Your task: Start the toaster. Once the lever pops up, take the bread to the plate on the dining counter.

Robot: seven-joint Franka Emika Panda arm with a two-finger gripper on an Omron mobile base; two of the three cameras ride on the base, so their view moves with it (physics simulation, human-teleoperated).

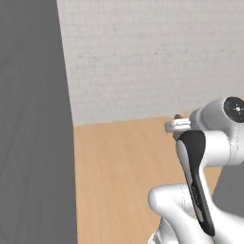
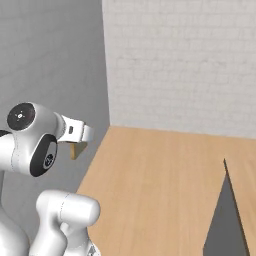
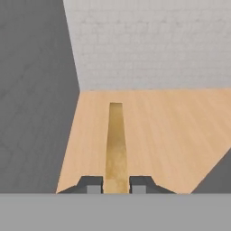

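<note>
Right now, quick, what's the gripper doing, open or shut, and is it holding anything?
Gripper: shut on the bread, the slice held edge-on between the two fingertips, sticking out over the wooden floor.

Even, shadowless light; perhaps slightly soft.

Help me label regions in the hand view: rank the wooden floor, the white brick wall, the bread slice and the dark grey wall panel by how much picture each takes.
1. White brick wall and wooden floor: too alike to rank.
2. Dark grey wall panel.
3. Bread slice, seen edge-on between the gripper fingertips; its nearness to the camera enlarges it.
</note>
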